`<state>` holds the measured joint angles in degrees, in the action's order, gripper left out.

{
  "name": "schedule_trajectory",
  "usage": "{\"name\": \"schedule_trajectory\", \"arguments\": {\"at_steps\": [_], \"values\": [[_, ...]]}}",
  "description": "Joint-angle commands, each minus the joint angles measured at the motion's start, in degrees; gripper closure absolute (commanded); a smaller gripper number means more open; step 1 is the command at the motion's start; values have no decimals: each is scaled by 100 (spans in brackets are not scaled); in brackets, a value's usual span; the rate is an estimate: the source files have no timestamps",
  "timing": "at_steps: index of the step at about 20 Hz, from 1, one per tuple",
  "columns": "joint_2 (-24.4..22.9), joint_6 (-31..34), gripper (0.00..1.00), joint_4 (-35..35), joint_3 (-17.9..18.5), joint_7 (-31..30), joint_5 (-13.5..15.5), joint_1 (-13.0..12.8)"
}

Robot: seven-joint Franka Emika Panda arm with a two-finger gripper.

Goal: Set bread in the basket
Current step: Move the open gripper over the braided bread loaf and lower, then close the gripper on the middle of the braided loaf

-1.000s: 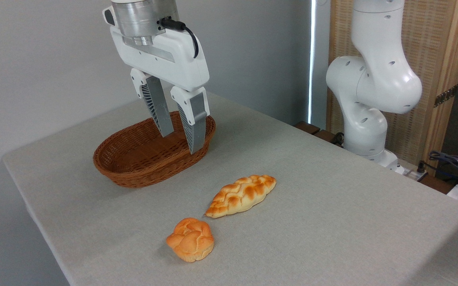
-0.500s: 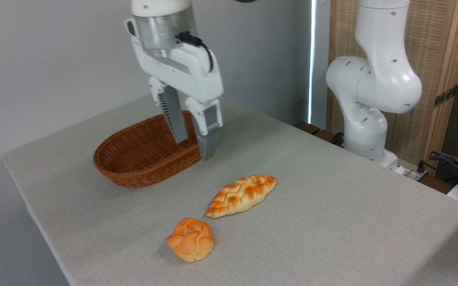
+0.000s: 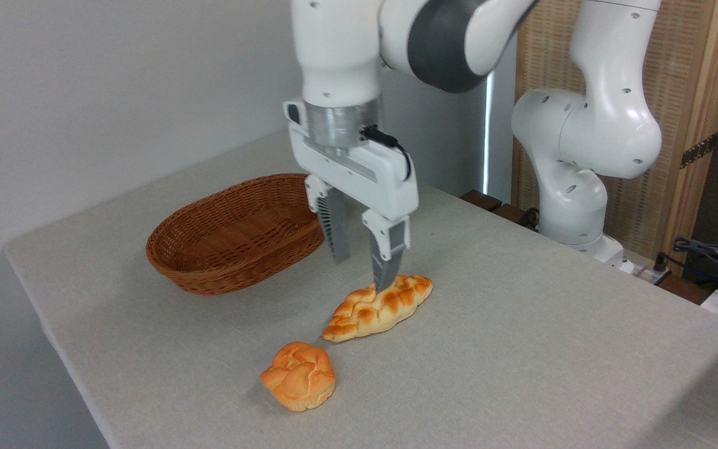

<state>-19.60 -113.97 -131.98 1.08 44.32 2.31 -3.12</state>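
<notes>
Hand [image 3: 362, 274] wide open, empty, just above bread [image 3: 379, 307]; basket [image 3: 234, 233] nearby.

This looks like a robotics lab or test room. A white arm [image 3: 583, 125] stands bolted beside a table [image 3: 521, 349] under plain grey cloth, well right of the pincer [image 3: 362, 271]. Behind the pincer rises a bare grey wall [image 3: 116, 93]; far to its right are a wood-framed woven screen [image 3: 689, 93] and loose cables [image 3: 708, 255] at the table's edge.
</notes>
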Motion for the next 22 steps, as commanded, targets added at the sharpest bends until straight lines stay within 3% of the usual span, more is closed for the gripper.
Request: {"name": "schedule_trajectory", "arguments": {"at_steps": [1,10,18,22], "values": [[-290,-265,0,-512,50,155,-38,-127],[-184,-1021,0,-1031,50,173,-38,-250],[-79,-1145,0,-1066,59,340,-73,-303],[-26,-1136,0,-1066,59,402,-565,-303]]}}
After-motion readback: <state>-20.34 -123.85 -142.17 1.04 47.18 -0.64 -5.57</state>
